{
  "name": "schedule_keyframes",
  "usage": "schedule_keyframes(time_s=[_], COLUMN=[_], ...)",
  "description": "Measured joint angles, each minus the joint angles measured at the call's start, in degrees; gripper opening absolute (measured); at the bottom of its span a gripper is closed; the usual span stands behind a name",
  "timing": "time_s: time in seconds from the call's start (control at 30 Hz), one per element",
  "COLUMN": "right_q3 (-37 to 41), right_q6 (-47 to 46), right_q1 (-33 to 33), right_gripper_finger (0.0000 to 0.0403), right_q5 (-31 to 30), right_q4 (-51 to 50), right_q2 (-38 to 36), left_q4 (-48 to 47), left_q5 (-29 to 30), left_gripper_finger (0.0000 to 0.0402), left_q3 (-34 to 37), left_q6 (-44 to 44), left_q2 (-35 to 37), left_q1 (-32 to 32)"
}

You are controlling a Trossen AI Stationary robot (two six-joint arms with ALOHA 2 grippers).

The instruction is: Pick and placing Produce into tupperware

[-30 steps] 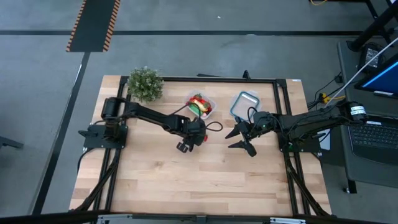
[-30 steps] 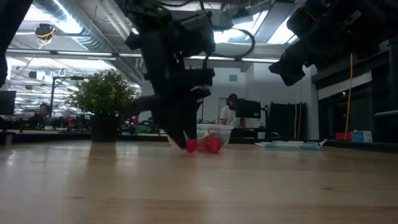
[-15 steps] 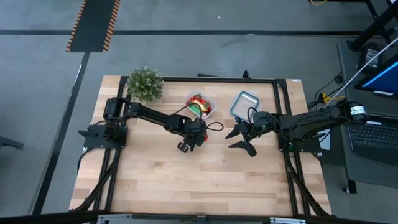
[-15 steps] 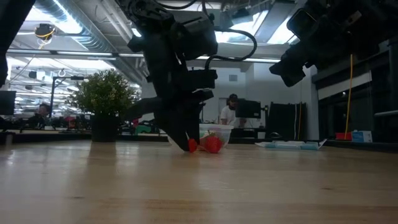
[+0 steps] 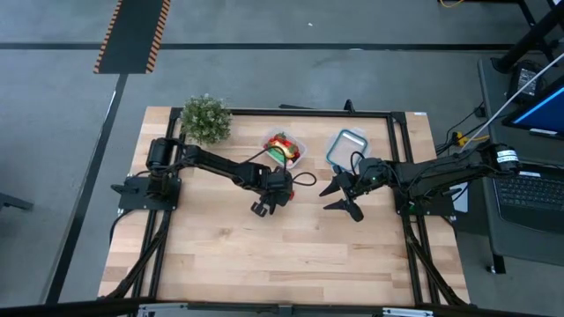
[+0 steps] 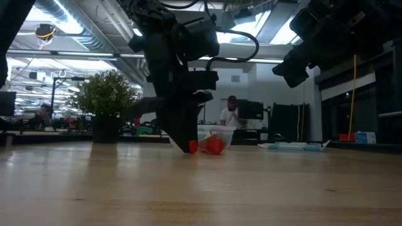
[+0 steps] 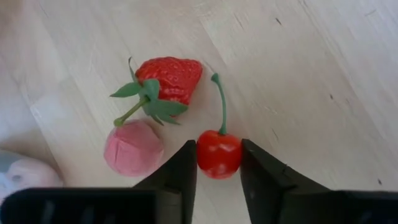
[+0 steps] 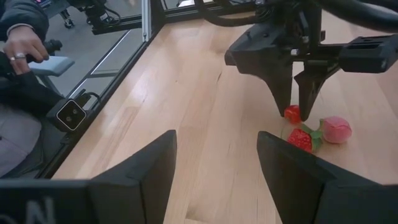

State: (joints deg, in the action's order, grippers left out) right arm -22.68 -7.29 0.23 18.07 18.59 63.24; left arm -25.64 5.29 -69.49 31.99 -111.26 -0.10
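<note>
My left gripper (image 7: pixel 218 145) points down at the table's middle (image 5: pixel 282 195), its fingers around a small red cherry (image 7: pixel 219 155) with a green stem. Beside the cherry lie a strawberry (image 7: pixel 171 78) and a pink piece (image 7: pixel 132 148), both resting on the wood. The clear tupperware (image 5: pixel 298 141) stands farther back and holds yellow, green and red produce. My right gripper (image 5: pixel 340 195) hovers open to the right of the cherry, above the table (image 8: pixel 217 146). My left gripper pinches the cherry's round red body (image 7: pixel 211 163) between its two fingertips (image 8: pixel 285 99). The fingers come from above, pointing down. The cherry's underside sits on the table (image 6: pixel 193 147), and its stem (image 7: pixel 221 102) lies free on the wood.
A blue-rimmed clear lid (image 5: pixel 345 147) lies right of the tupperware. A bushy potted plant (image 5: pixel 205 117) stands at the far left corner. Bare wood stretches toward the near edge. Beyond the table edge, a person's hand (image 8: pixel 22 46) holds a device.
My left arm's wrist has shifted slightly above the cherry. The cherry, the strawberry and the pink piece have stayed where they were on the table.
</note>
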Motion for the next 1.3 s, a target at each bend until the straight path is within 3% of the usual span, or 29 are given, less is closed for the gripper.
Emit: schedule_keyframes(time_s=[0.7, 1.1, 1.3], right_q3=[0.0, 0.0, 0.0], right_q6=[0.0, 0.1, 0.1], right_q1=[0.0, 0.0, 0.0], right_gripper_finger=[0.0225, 0.0225, 0.0225], right_q5=[0.0, 0.0, 0.0], right_q4=[-0.8, -0.9, -1.0], right_q2=[0.0, 0.0, 0.0], left_q4=[-5.4, -8.4, -5.8], left_q5=[0.1, -1.0, -4.9], left_gripper_finger=[0.0084, 0.0084, 0.0084], left_q3=[0.1, 0.1, 4.4], left_q6=[-3.1, -7.6, -11.1], left_q2=[2.0, 13.9, 19.8], left_q1=[0.4, 1.4, 3.4])
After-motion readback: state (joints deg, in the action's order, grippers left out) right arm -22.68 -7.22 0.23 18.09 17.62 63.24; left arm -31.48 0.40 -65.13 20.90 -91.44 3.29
